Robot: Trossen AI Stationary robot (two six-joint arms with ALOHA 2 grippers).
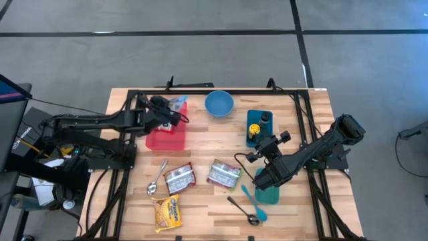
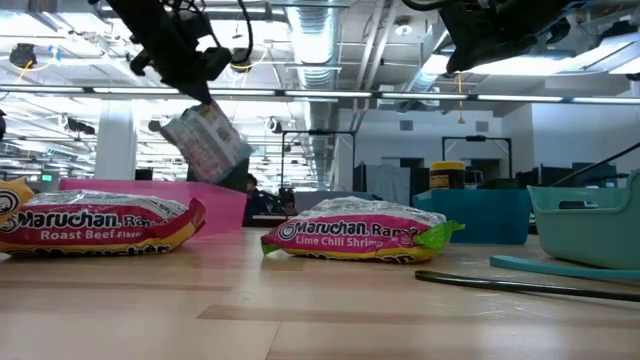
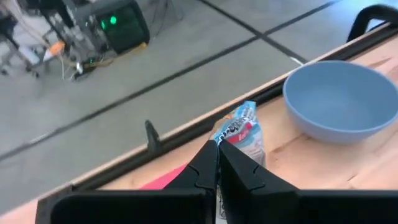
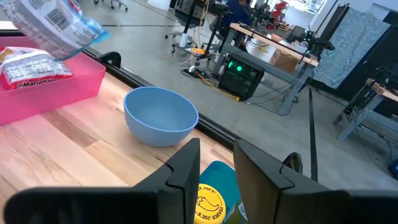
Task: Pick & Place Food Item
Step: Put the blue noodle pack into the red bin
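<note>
My left gripper (image 1: 162, 111) is shut on a blue-and-white food packet (image 1: 178, 104), held in the air over the far end of the pink bin (image 1: 166, 138). The packet hangs tilted in the low view (image 2: 206, 141) and shows past my shut fingers in the left wrist view (image 3: 239, 133). The bin holds one ramen packet (image 4: 30, 67). My right gripper (image 4: 214, 167) is open and empty above the blue tray with the yellow mustard bottle (image 1: 255, 127). My left gripper pinches the packet's near edge (image 3: 225, 142) between its two fingers. The fingers come at it slanting down from the table's left side. The packet hangs tilted below and beyond the fingertips, lifted clear of the pink bin.
A blue bowl (image 1: 219, 104) stands at the far middle. Two ramen packets (image 1: 179, 178) (image 1: 224, 173), a yellow packet (image 1: 167, 214), a metal spoon (image 1: 157, 177), a teal spoon (image 1: 254, 204), a dark spoon (image 1: 244, 210) and a teal bin (image 1: 267, 193) lie nearer the front.
</note>
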